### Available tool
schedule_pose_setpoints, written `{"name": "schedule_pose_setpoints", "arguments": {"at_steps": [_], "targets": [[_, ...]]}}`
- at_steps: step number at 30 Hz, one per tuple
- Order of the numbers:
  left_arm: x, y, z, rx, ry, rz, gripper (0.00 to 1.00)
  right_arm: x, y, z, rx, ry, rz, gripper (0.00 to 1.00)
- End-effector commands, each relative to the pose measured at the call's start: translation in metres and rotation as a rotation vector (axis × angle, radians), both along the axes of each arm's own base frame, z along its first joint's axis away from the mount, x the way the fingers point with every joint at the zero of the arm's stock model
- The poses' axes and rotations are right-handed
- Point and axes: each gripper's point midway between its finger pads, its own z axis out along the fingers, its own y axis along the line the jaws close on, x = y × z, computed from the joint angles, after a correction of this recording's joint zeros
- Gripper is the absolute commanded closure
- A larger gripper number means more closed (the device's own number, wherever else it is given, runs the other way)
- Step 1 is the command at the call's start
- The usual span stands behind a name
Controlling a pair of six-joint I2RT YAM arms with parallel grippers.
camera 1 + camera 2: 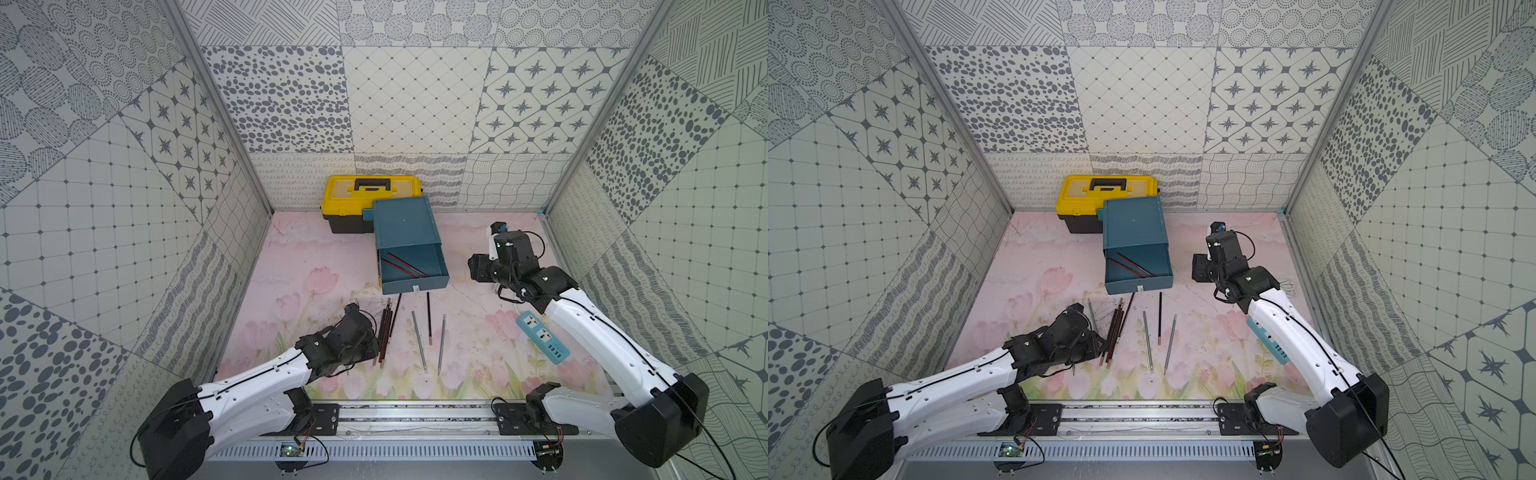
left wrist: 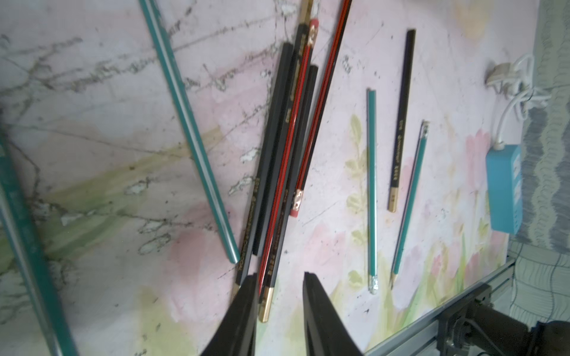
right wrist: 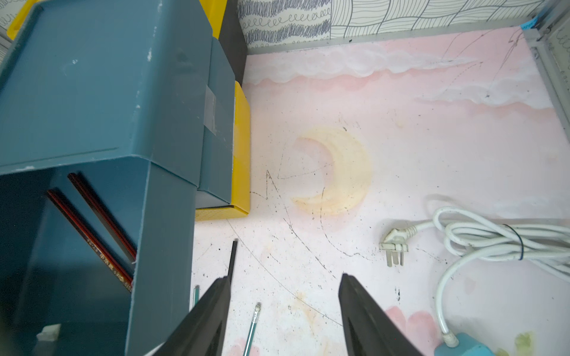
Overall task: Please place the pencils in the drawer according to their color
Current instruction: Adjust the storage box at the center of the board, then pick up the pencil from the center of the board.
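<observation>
Gripping is advised mid-shaft, singly: pencils [image 2: 287,154] are light, stiff, slick. Most are spread on mat [image 1: 324,257] toward its front edge, two in the drawer [image 1: 415,284]. Left gripper [image 2: 280,275] narrow over bunched ends; right gripper [image 3: 285,277] wide, empty.

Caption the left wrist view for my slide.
Left gripper straddles the gold-capped end of a black pencil in a mixed pile on the floral mat.

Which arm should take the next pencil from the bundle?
Left. The left gripper straddles ends of the bundle; the right gripper hangs open beside the drawer, holding nothing.
</observation>
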Motion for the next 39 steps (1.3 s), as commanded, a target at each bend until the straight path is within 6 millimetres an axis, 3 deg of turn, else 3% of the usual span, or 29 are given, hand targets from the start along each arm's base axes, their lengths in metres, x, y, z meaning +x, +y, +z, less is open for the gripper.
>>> {"name": "schedule_pose_setpoints", "arguments": {"at_steps": [1, 8, 20, 28, 39], "targets": [[-0.006, -0.001, -0.013, 0.095, -0.05, -0.033, 0.71, -0.001, -0.006, 0.009, 0.03, -0.048, -0.037, 0.37], [0.0, -0.017, -0.019, 0.226, -0.088, -0.117, 0.79, -0.007, -0.01, 0.002, 0.025, -0.043, -0.043, 0.37], [0.002, -0.016, -0.026, 0.293, -0.064, -0.129, 0.88, -0.006, -0.006, -0.002, 0.049, -0.043, -0.032, 0.37], [-0.003, -0.004, -0.033, 0.373, -0.018, -0.13, 0.89, -0.007, -0.004, -0.004, 0.054, -0.042, -0.027, 0.37], [-0.003, -0.003, -0.042, 0.429, 0.017, -0.142, 0.84, -0.006, -0.004, -0.01, 0.052, -0.035, -0.024, 0.31]]}}
